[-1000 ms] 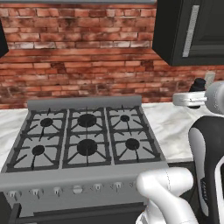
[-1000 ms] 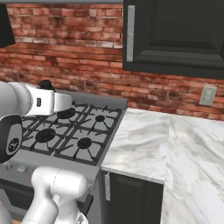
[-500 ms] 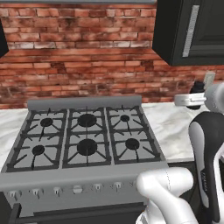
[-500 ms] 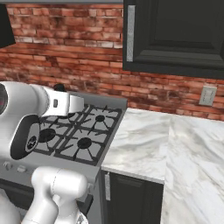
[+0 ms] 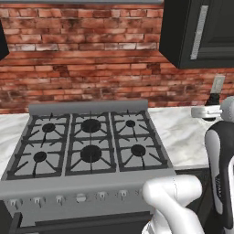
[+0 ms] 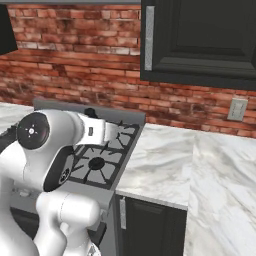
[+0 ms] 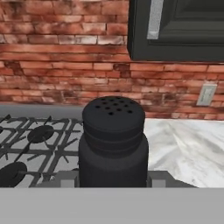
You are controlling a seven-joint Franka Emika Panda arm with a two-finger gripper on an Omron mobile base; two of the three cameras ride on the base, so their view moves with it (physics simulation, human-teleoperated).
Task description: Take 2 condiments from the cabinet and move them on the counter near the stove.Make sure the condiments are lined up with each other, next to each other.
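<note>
Over stove [image 7: 39,144] edge, counter [image 7: 183,148] at 3 o'clock | gripper [image 7: 113,183] clamped on black shaker [image 7: 113,144] | shaker one airborne, unplaced | second not on counter | cabinet [image 7: 183,28] door shut

The counter [image 6: 165,165] at 3 o'clock of the stove [image 5: 89,146] is bare marble, open to approach from above and from the front. Overhead clearance is limited by the cabinet [image 6: 200,42], mounted on the brick wall [image 5: 82,55] at 12 o'clock. Raised burner grates [image 5: 137,150] obstruct low passes at 9 o'clock.
</note>
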